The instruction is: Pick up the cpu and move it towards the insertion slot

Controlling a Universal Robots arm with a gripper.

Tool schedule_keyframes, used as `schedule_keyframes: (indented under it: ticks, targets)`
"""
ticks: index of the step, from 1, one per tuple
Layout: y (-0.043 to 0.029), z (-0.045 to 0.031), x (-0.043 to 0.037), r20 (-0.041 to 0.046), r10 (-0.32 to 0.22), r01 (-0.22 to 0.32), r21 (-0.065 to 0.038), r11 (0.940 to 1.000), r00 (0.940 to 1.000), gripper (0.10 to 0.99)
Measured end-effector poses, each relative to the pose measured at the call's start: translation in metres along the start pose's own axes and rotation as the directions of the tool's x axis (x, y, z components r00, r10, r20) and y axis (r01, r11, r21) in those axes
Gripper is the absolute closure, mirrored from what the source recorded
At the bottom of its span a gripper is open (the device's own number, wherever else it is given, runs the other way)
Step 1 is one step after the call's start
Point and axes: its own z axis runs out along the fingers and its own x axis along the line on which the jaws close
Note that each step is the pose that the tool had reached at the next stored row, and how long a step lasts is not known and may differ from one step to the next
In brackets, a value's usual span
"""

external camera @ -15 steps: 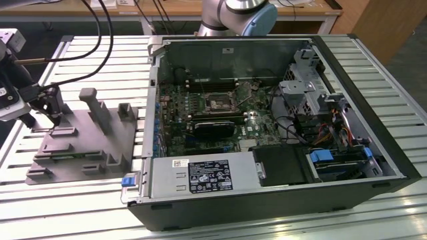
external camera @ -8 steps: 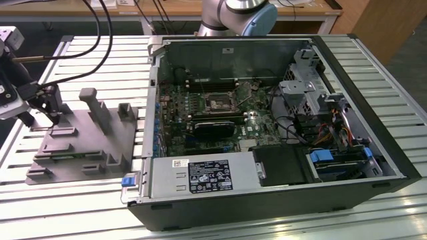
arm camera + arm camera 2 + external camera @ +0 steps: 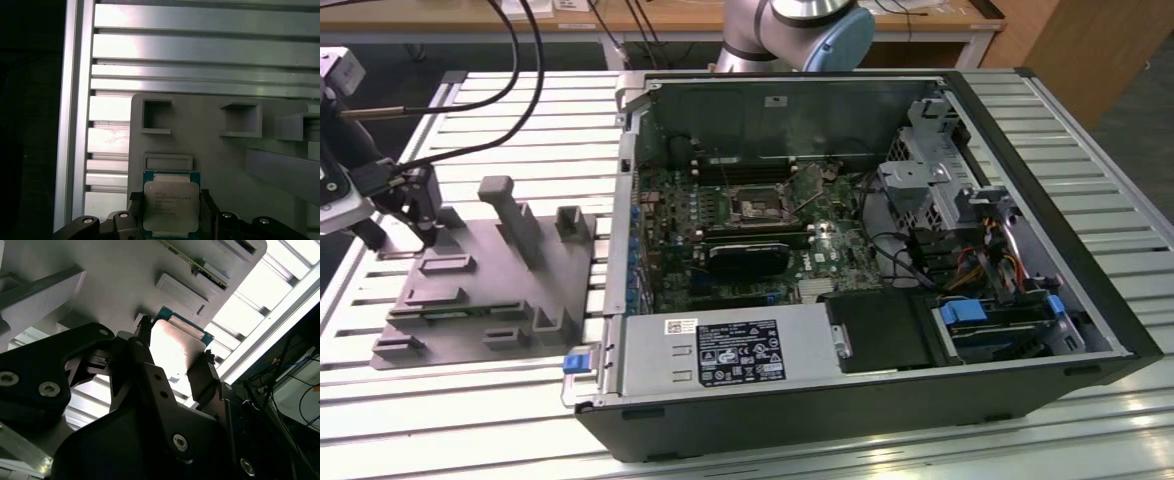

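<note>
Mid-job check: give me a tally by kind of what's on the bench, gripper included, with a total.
cpu: 1
insertion slot: 1
grey fixture: 1
open computer case: 1
gripper: 1
Total: 5

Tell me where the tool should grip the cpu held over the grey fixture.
Keep the cpu pinched by two opposite thin edges, from straight above: the gripper already holds it flat, broad metal face up, over the grey fixture. The tool sits across those edges.
</note>
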Motion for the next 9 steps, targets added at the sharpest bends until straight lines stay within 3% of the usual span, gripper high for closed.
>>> schedule_keyframes:
  ticks: [9]
  targets:
    - [0.0007, -0.0062, 0.0000, 0.0000, 0.000, 0.000, 0.000, 1.0000, 1.0000, 0.545]
